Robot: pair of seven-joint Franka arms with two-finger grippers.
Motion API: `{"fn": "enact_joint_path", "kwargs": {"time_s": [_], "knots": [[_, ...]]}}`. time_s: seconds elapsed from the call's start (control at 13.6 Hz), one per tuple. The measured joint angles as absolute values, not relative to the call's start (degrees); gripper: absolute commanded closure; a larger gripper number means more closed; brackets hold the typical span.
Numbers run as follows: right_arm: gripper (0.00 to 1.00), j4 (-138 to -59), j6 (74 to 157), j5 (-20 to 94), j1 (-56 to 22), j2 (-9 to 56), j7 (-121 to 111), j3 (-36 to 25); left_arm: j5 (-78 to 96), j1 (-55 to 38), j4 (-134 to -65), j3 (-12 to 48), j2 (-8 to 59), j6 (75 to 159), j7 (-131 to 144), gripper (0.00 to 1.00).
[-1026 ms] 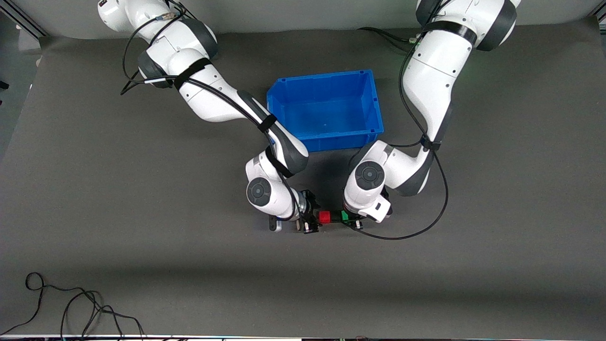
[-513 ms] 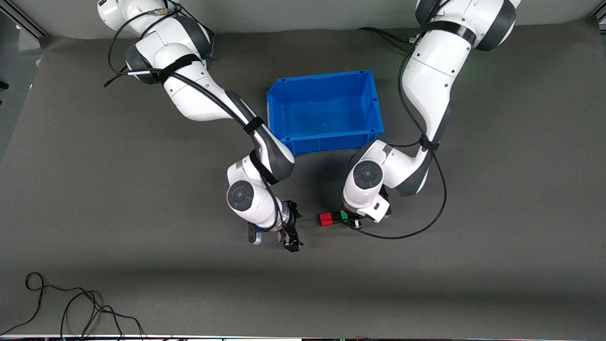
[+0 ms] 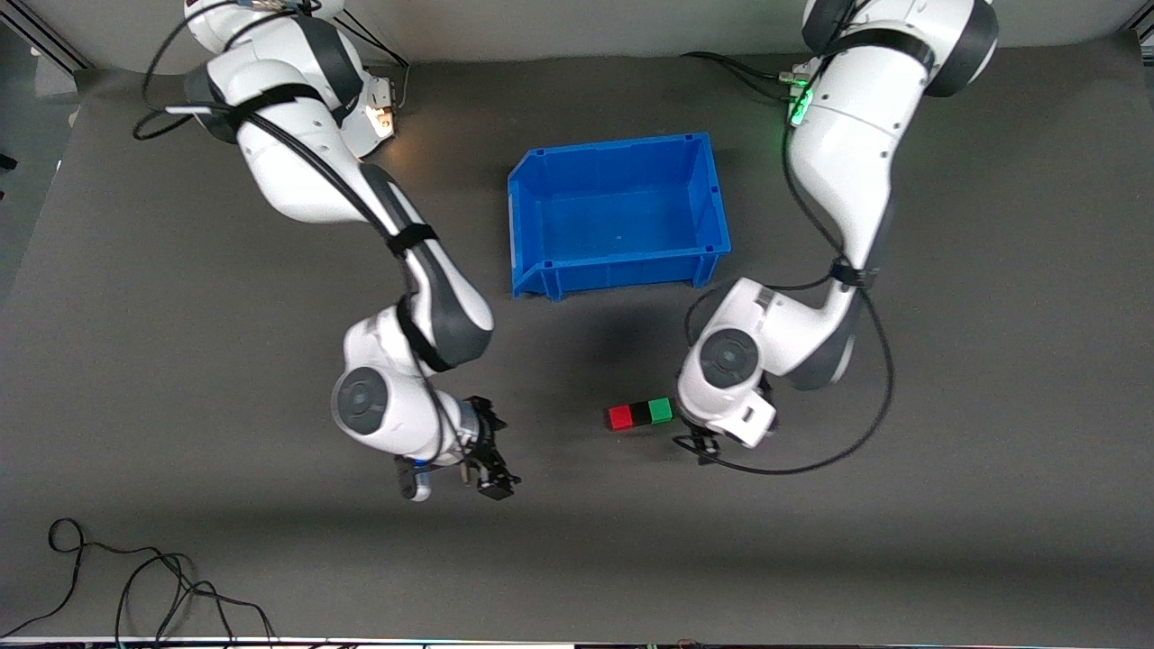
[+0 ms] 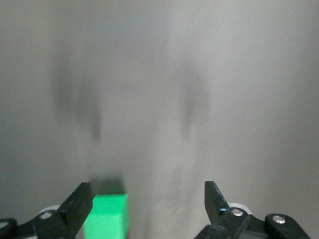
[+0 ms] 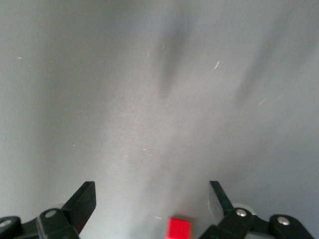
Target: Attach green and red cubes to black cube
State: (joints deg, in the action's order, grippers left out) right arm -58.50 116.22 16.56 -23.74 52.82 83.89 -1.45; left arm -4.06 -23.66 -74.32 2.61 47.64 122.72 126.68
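Observation:
The red cube (image 3: 619,416), black cube (image 3: 640,414) and green cube (image 3: 661,411) lie joined in one row on the dark mat, with the black cube in the middle. My left gripper (image 3: 704,443) is open and empty, just off the green end of the row. In the left wrist view (image 4: 148,199) the green cube (image 4: 105,217) sits close to one finger (image 4: 77,206), apart from it. My right gripper (image 3: 494,480) is open and empty over bare mat, well off the red end. Its wrist view (image 5: 152,196) shows the red cube (image 5: 179,229) low between the fingers, farther off.
A blue bin (image 3: 622,270) stands farther from the front camera than the cube row, between the two arms. A loose black cable (image 3: 135,577) lies near the table's front edge at the right arm's end.
Both grippers have let go and drawn back from the cube row. The right gripper swung far toward the right arm's end; the left backed off slightly. The three cubes stay joined.

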Motion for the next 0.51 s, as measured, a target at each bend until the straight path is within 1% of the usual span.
{"fn": "enact_joint_path", "kwargs": {"time_s": [0.15, 0.22, 0.44, 0.51], "knots": [[0.00, -59.89, 106.24, 16.51, -22.82, 48.09, 72.52, -3.65, -4.04, -19.07, -71.34, 2.61, 46.34, 117.66, 119.48, 0.00], [0.00, -62.59, 104.07, 15.62, -22.13, 45.06, 66.95, -4.48, -4.07, -17.20, -70.87, 2.59, 45.52, 116.74, 116.39, 0.00], [0.00, -74.99, 102.67, 2.40, -20.19, 33.25, 53.63, -5.62, -4.16, -12.93, -70.51, 2.54, 43.04, 113.19, 106.22, 0.00], [0.00, -78.48, 102.49, 0.22, -20.11, 29.36, 50.44, -5.83, -4.22, -11.72, -70.39, 2.52, 41.95, 111.41, 102.06, 0.00]]}}
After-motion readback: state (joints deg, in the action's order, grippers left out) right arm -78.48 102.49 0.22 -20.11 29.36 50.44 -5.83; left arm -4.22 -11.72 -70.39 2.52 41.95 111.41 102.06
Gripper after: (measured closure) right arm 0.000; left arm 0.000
